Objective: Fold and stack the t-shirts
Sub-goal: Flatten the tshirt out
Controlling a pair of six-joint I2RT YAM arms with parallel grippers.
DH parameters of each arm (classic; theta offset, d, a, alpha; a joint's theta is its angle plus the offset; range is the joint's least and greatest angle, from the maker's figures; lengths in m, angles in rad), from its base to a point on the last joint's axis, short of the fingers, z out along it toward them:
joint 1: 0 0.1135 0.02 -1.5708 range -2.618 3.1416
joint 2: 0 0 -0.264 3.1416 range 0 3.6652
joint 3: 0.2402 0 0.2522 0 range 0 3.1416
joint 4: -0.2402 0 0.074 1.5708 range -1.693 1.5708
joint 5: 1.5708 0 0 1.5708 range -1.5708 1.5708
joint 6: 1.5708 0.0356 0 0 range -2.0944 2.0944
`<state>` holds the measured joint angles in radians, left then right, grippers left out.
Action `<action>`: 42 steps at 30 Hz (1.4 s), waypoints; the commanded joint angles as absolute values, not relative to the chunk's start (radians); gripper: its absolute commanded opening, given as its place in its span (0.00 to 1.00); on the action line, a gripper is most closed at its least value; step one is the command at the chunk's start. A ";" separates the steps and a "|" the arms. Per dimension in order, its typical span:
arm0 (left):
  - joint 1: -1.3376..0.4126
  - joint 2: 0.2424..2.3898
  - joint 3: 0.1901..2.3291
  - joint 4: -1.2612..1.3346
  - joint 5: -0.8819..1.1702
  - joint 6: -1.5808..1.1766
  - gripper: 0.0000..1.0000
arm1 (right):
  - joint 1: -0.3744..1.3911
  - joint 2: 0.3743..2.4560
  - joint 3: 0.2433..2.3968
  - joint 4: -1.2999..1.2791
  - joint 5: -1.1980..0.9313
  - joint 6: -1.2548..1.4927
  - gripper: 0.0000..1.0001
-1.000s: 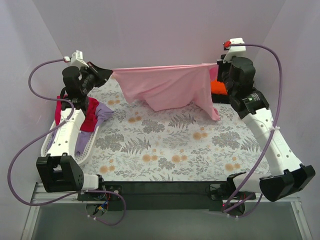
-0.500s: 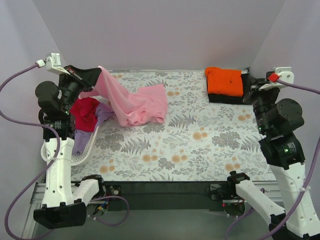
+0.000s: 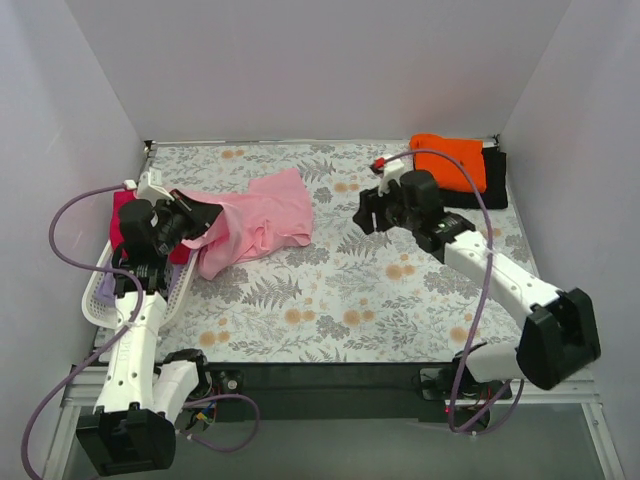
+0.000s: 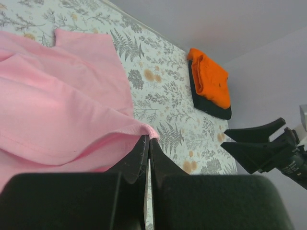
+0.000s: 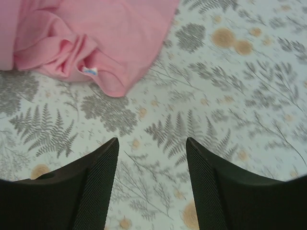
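Observation:
The light pink t-shirt [image 3: 258, 222] lies crumpled on the left half of the floral table. My left gripper [image 3: 207, 214] is shut on its near-left edge, and the left wrist view shows cloth [image 4: 62, 110] pinched at the fingertips of that gripper [image 4: 147, 139]. To the shirt's right, my right gripper [image 3: 364, 214] hovers open over the table with nothing in it. In the right wrist view this gripper [image 5: 152, 143] sits just short of the pink hem [image 5: 100, 38]. A folded orange t-shirt [image 3: 450, 161] rests on a folded black one [image 3: 494, 178] at the back right.
A white laundry basket [image 3: 98, 296] stands at the left edge with a magenta-red shirt [image 3: 121, 222] and a lavender one [image 3: 183, 284] in it. White walls close in the table on three sides. The orange-on-black stack [image 4: 211, 82] also shows in the left wrist view.
The pink shirt, stretched in the air between both grippers, has dropped onto the table. My right gripper let go, opened and swung to mid-table. The left arm came down, still gripping.

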<state>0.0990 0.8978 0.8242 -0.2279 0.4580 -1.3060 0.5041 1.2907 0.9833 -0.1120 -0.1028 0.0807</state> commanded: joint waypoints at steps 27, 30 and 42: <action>0.097 0.808 0.782 -0.264 0.428 -1.308 0.00 | 0.732 2.295 1.812 0.120 -0.480 0.181 0.59; 0.097 0.811 0.779 -0.258 0.434 -1.312 0.00 | 0.755 2.254 1.770 0.129 -0.416 0.175 0.59; 0.098 0.813 0.764 -0.241 0.459 -1.319 0.00 | 0.795 2.321 1.807 0.130 -0.324 0.227 0.59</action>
<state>0.0990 0.8192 0.7734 -0.2539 0.4355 -1.3167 0.8005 2.2967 1.7485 0.0887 -0.3496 0.2134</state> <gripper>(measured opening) 0.014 0.589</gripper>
